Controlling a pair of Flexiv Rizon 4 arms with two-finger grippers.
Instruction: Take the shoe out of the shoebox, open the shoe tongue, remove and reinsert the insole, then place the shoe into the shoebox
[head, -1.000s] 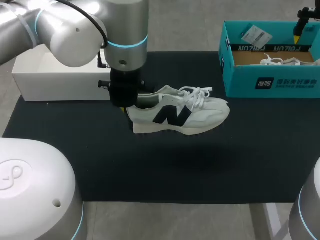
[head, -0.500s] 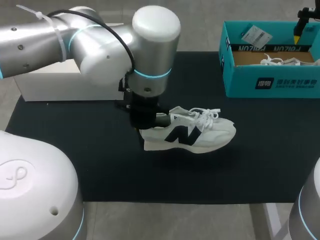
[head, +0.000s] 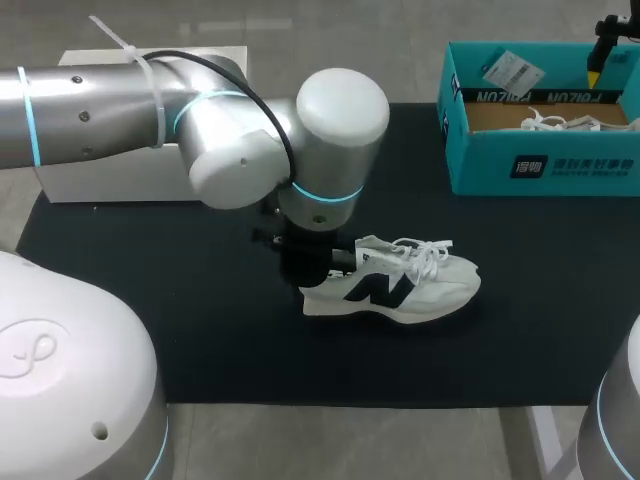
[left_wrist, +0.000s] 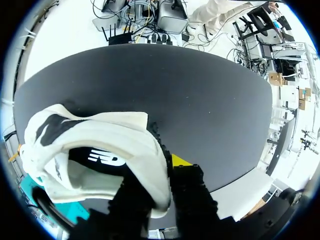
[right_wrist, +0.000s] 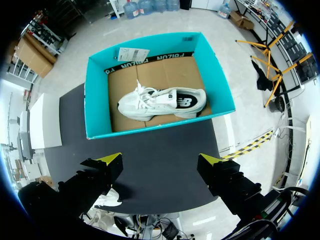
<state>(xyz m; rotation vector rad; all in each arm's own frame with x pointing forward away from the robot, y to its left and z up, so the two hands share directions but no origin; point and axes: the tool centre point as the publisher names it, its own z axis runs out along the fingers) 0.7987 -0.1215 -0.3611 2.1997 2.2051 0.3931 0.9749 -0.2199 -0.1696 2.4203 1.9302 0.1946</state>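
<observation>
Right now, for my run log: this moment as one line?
left gripper: shut on heel of white-and-black sneaker over black mat | right gripper: open, above teal cardboard shoebox | second white sneaker: inside shoebox

Head camera overlooks the table (head: 350, 440); high right wrist camera shares the shoebox (head: 560, 165).

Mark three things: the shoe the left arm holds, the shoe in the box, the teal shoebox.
held shoe (head: 430, 287), head view, white side panel.
shoe in the box (right_wrist: 160, 102), right wrist view, middle of upper.
teal shoebox (head: 480, 160), head view, front wall.
</observation>
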